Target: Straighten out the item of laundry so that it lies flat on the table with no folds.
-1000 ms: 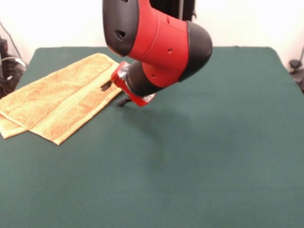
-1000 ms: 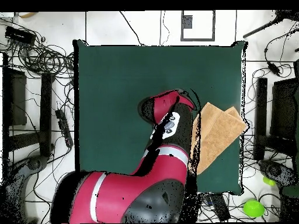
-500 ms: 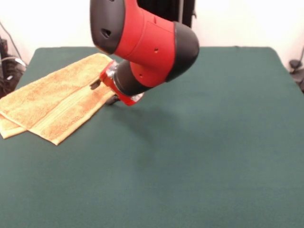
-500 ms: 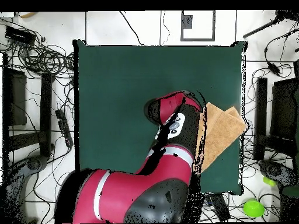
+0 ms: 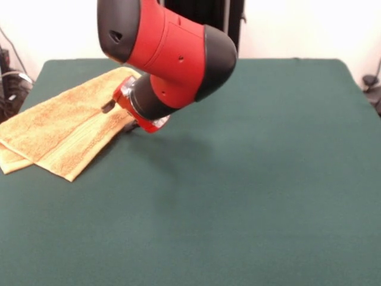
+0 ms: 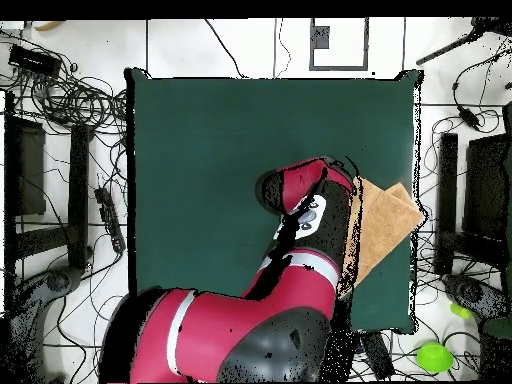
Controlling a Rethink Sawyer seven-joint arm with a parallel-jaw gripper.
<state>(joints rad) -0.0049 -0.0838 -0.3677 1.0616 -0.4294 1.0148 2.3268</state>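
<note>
The orange-tan towel [image 5: 59, 134] lies folded over on itself at the far left of the dark green table [image 5: 268, 179], with a lower layer sticking out at its left corner. My gripper [image 5: 119, 118] hangs low over the towel's right edge, with both fingers showing past the red and black arm [image 5: 166, 59]. In the overhead view the towel [image 6: 385, 225] lies near the table's [image 6: 200, 150] right edge, and the arm [image 6: 305, 215] covers its left part and hides the gripper.
Cables and dark equipment [image 6: 60, 100] surround the table on the floor. A green object [image 6: 434, 356] lies on the floor at the lower right of the overhead view. A pale band [image 5: 80, 128] runs across the towel.
The arm has moved steadily left in the front view, from beside the towel's right edge to over it. The towel has kept its shape and place.
</note>
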